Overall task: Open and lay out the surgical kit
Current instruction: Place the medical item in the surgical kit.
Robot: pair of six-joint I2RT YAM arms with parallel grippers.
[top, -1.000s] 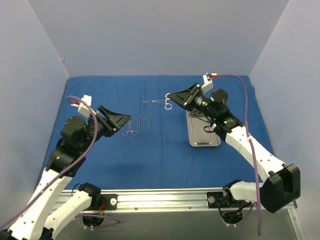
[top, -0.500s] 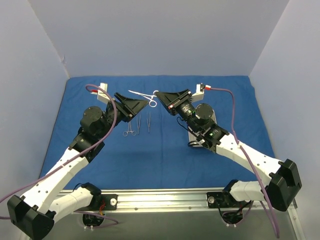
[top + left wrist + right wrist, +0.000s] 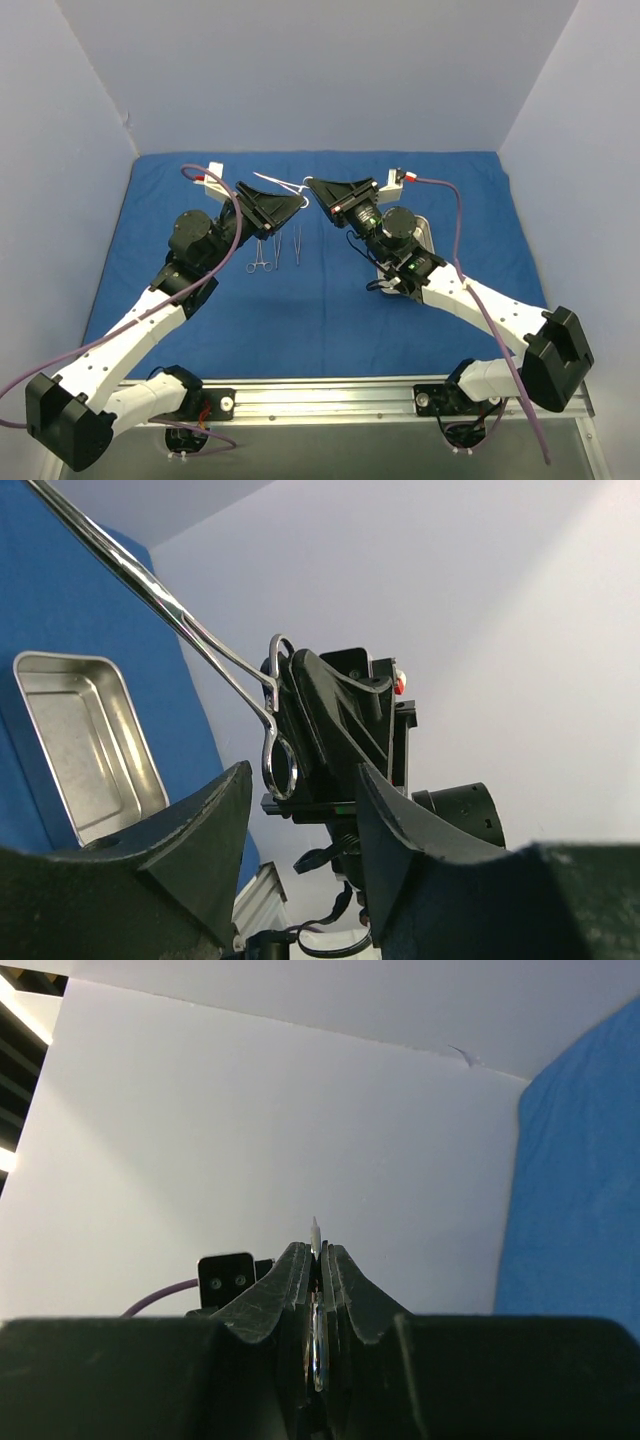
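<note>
The deep-blue drape (image 3: 200,180) lies spread flat on the table. My right gripper (image 3: 312,187) is shut on a thin silver ring-handled instrument (image 3: 272,181) and holds it in the air, its shaft pointing left. In the right wrist view the instrument's tip (image 3: 315,1228) sticks out between the shut fingers (image 3: 292,1270). My left gripper (image 3: 296,203) is open, just left of the right one. In the left wrist view its fingers (image 3: 215,810) frame the instrument's ring handles (image 3: 280,765). Three more instruments (image 3: 278,247) lie side by side on the drape. The steel tray (image 3: 424,232) is partly hidden by the right arm.
The tray also shows in the left wrist view (image 3: 80,740), empty. Pale walls close off the back and both sides. A metal rail (image 3: 330,392) with the arm bases runs along the near edge. A purple cable (image 3: 460,260) trails along the right arm.
My right gripper carried the instrument left and back, away from the tray. My left gripper rose from the left and moved right until it met the right gripper.
</note>
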